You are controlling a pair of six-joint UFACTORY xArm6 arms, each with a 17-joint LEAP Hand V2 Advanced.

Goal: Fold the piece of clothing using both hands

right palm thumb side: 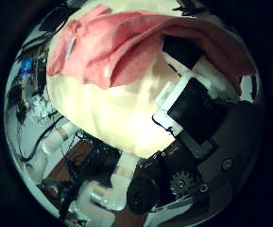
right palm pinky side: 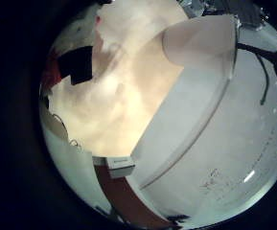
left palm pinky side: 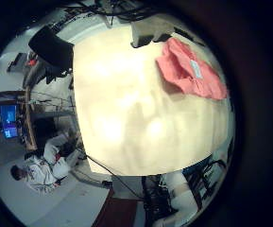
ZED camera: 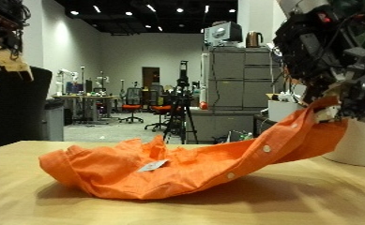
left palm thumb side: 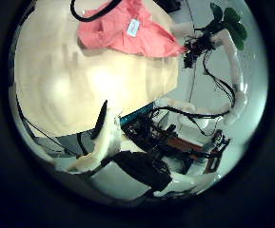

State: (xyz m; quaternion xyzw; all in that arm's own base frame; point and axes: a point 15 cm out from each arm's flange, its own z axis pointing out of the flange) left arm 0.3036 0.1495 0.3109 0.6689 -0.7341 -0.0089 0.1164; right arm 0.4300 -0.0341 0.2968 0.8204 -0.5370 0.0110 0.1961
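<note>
One garment (ZED camera: 170, 159) edge hangs lifted from right robot hand (ZED camera: 322, 70).

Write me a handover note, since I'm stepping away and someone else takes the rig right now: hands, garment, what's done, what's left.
Right hand: raised above the table, fingers shut on one end of the orange garment, lifting that end.
Left hand: up and away from the cloth, holding nothing; its finger state is unclear.
Garment: the rest lies bunched on the wooden table, a white tag showing.
Done: one end picked up. Left: no fold made yet; bring the left hand in, then fold.
</note>
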